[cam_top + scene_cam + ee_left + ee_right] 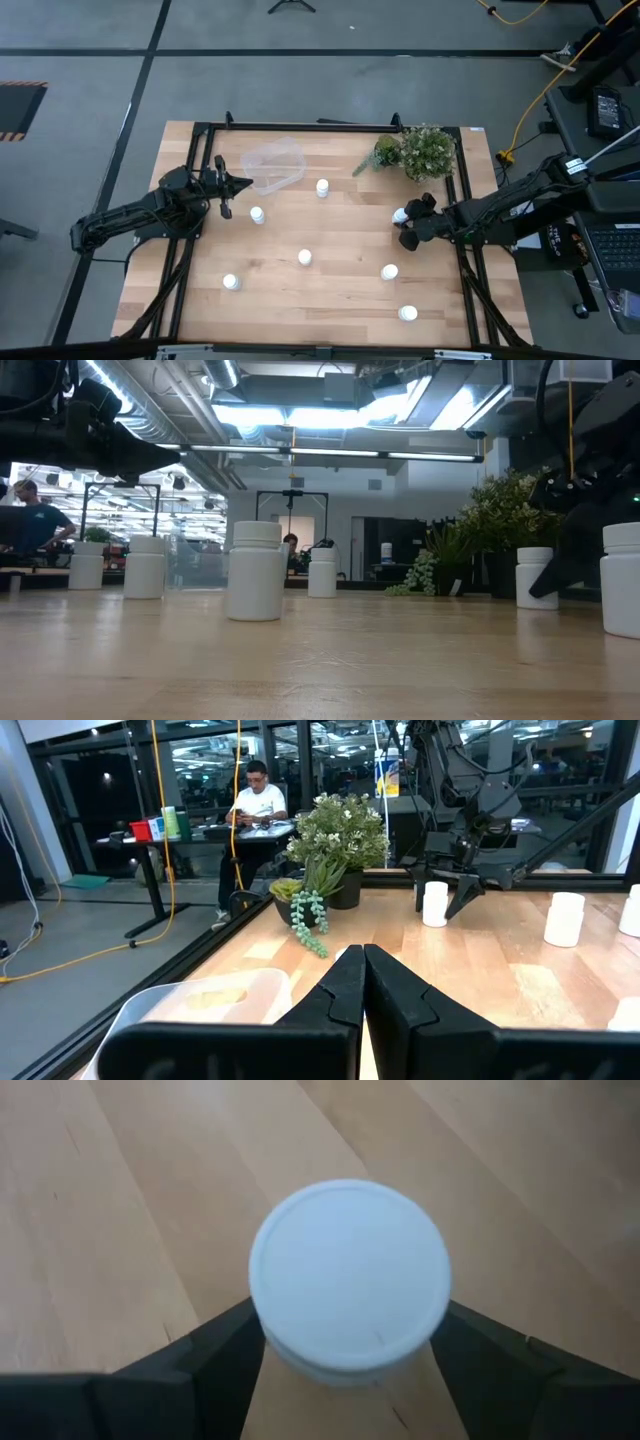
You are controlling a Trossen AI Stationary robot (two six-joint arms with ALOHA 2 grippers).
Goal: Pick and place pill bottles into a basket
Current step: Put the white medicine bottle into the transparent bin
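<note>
While open, right pincer [345,1355] straddles bottle [348,1275]

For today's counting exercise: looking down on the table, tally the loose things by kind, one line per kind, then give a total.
Bottles: 7, the first by the basket, one between the right pincer's fingers
Basket: 1
Plants: 2
Total: 10

Open tabletop [340,240] between scattered pill bottles [305,257]; the plants [425,150] seemingly crowd the far-right corner away from the basket [272,165].
</note>
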